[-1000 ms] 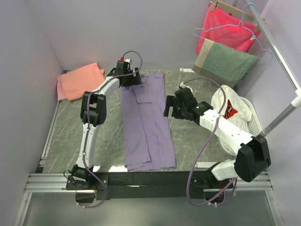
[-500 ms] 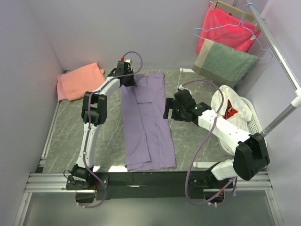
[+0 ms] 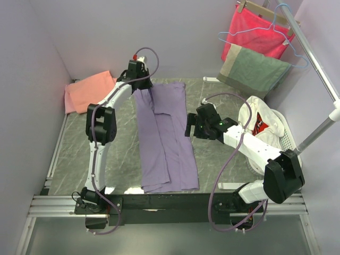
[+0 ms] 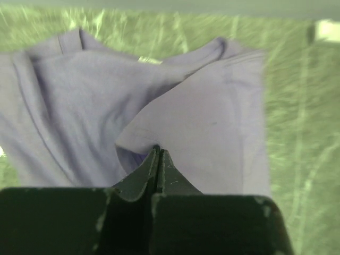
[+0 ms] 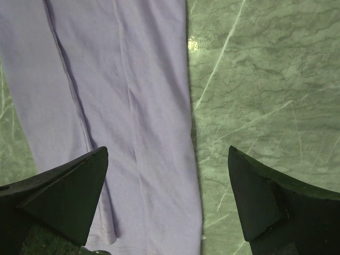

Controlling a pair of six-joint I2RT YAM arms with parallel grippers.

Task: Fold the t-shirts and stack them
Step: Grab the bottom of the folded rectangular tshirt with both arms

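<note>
Left gripper, pressed together, pinches the lavender t-shirt at its collar end. Right gripper hangs spread above the shirt's side edge. Lengthwise folds appear done (crosswise fold, stacking remain); salmon-pink t-shirt lies folded left of the left gripper.

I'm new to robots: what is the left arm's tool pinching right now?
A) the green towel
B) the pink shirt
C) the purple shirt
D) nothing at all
C: the wrist view shows the left tool shut, with a fold of the purple shirt pinched at its tips.
</note>
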